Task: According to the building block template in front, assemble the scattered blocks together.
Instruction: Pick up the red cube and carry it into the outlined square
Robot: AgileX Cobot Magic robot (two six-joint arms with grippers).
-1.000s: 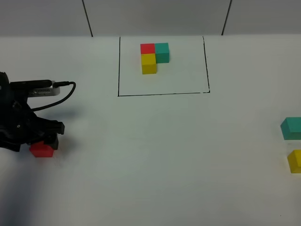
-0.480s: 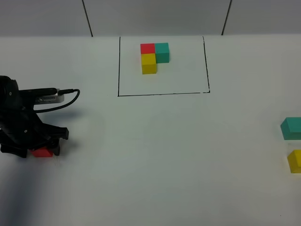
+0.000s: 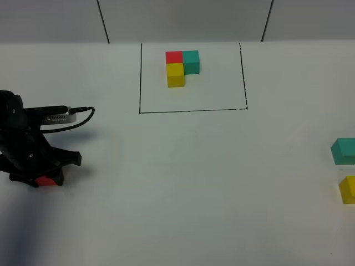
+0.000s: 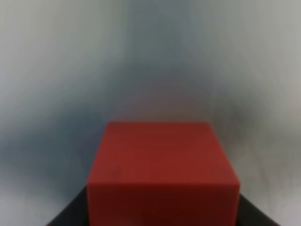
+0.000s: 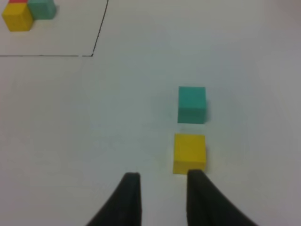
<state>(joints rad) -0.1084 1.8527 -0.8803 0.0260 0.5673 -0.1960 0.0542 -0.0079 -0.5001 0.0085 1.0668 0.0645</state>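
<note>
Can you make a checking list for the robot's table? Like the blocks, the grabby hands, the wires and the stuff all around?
Surface: white table with a thin black rectangle drawn on it.
Job's things: template of red, teal and yellow cubes in an L inside the rectangle; loose teal cube and yellow cube at the right edge, a small gap between them; red cube at the far left.
Clutter: nothing seen.
Grippers: left gripper shut on the red cube; right gripper shut, holding nothing, high above the table.
Cables: one black cable looping off the left arm.
Surroundings: grey wall with dark seams behind the table.
</note>
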